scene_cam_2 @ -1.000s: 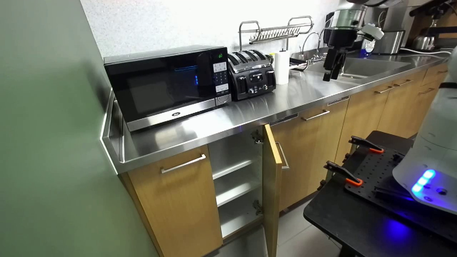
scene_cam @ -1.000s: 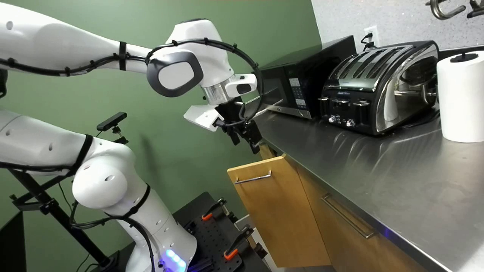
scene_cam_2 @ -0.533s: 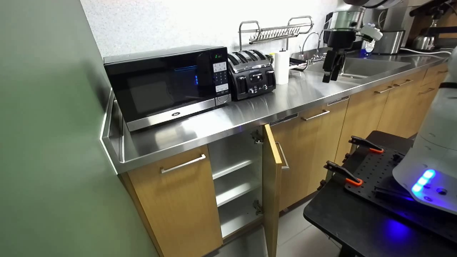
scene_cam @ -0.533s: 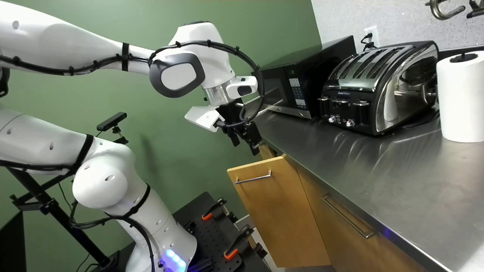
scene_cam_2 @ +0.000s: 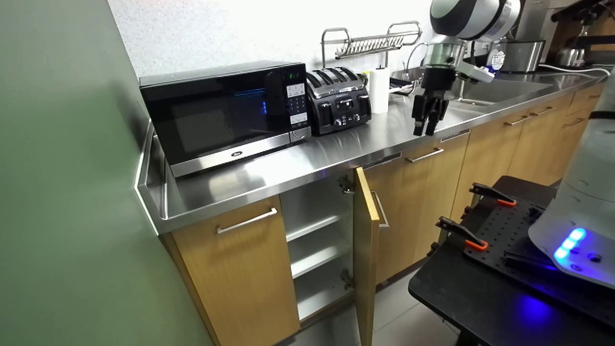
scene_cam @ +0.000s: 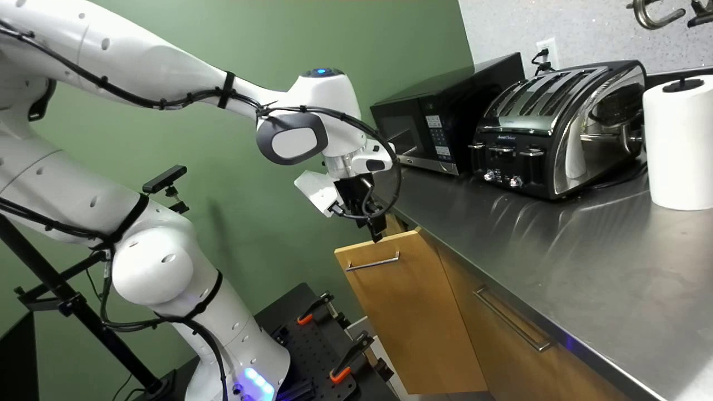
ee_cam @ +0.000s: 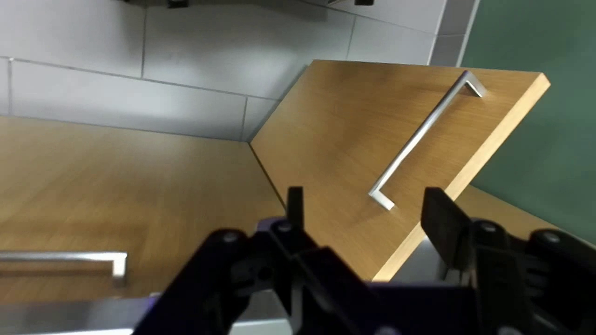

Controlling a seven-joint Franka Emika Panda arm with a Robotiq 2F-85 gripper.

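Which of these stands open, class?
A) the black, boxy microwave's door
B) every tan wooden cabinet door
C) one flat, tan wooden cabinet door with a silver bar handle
C: in an exterior view the wooden door stands swung out, with white shelves showing beside it.

In both exterior views, one microwave (scene_cam_2: 226, 120), one toaster (scene_cam_2: 340, 103) with four slots (scene_cam_2: 327, 76) and two knobs (scene_cam_2: 338, 122), one paper towel roll (scene_cam_2: 379, 91) and two clamps (scene_cam_2: 459, 229) are counted. In an exterior view, one dish rack (scene_cam_2: 372, 45), two shelf boards (scene_cam_2: 317, 259) and two hinges (scene_cam_2: 347, 279) are tallied. In the wrist view, one open cabinet door (ee_cam: 354, 125), two bar handles (ee_cam: 419, 133) and one gripper (ee_cam: 363, 202) with two fingers (ee_cam: 444, 228) are recorded
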